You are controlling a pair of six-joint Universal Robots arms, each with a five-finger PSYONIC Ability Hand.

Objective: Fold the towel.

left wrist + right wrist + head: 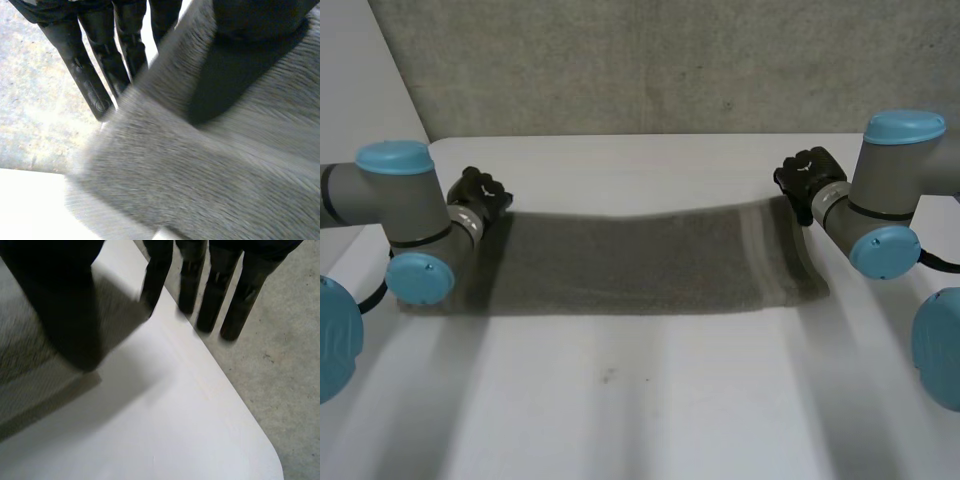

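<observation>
Head view: a long grey fluffy towel [640, 265] lies across the white counter [640, 400] with its far corners lifted, running from left to right. The left hand [480, 192] is at the towel's far left corner. The right hand [810, 175] is at its far right corner.

In the left wrist view, the towel [200, 175] comes up between the thumb [260, 20] and the straight fingers [90, 85]. The thumb sits on top of the cloth and the fingers are behind it, so the left hand looks to be pinching that corner.

In the right wrist view, the thumb [65, 315] is above the towel [25, 365]. The straight fingers [212, 295] are behind it, past the cloth, over the counter's far edge and the grey floor [280, 365]. This hand holds the towel's far right corner.

What could go wrong? If the left hand lifts alone, the towel may twist and the fold will be crooked. The right hand may lose its hold, because only a little bit of the corner sits between its thumb and fingers. A weak pinch could also let the thick cloth slip out partway through the fold.
</observation>
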